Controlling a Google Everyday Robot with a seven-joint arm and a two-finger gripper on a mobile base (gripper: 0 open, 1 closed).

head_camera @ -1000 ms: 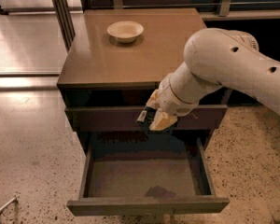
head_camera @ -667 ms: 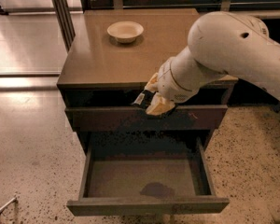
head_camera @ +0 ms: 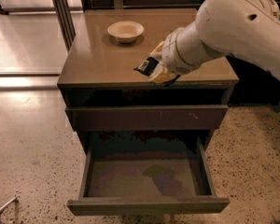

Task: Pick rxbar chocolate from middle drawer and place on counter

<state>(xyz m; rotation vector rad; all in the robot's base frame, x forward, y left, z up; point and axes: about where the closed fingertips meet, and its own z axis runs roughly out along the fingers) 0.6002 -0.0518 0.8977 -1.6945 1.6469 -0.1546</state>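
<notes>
rxbar chocolate (head_camera: pixel 144 67) is clamped in my pincer (head_camera: pixel 155 66), held just above the near edge of the table (head_camera: pixel 95 62), right of centre. i'd carry it farther in, lower it flat, then let go, well apart from the far bowl (head_camera: pixel 125 31). the middle drawer (head_camera: pixel 147 204) below stands open.

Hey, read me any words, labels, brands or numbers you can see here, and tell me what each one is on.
Nothing can be read.
Wrapper of the rxbar chocolate, held in the gripper over the counter front edge: pale print, too blurred to read.
The bowl and drawer fronts: no text.
</notes>
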